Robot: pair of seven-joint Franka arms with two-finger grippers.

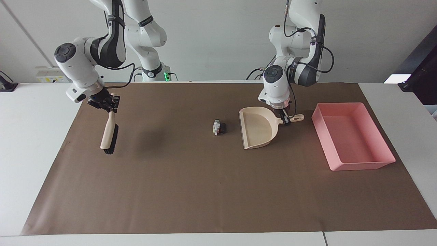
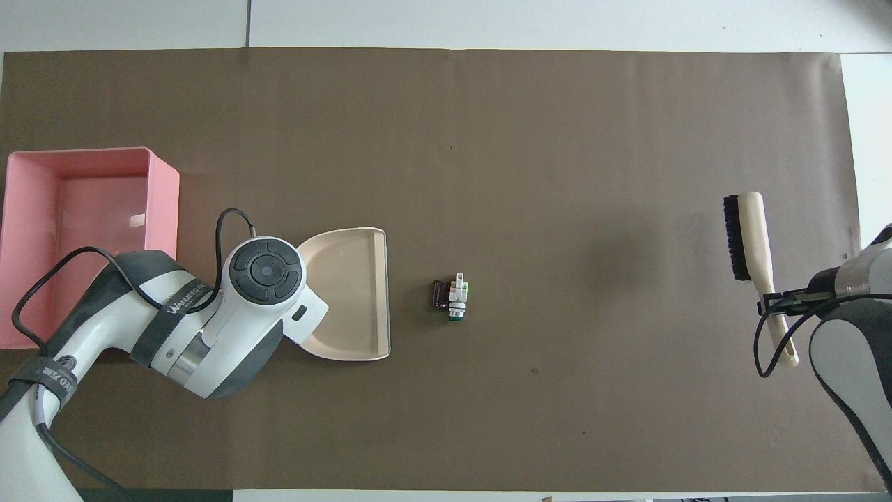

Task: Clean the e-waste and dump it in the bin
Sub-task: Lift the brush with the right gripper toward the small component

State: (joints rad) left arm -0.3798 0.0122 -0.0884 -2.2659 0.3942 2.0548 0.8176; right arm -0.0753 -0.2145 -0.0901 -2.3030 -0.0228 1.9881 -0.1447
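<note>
"WANLEEDTAK"-like strap lettering on the left arm (image 2: 174, 307), barely legible

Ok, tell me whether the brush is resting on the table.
No, the right hand holds the brush in the air, its shadow apart.

A white counter (image 1: 30, 143) carries a brown paper sheet (image 1: 191, 191). On it lie the e-waste (image 1: 218, 127) mid-sheet, a beige dustpan (image 1: 257, 127) just beside, and the pink bin (image 1: 355, 165) toward the left arm's end.
</note>
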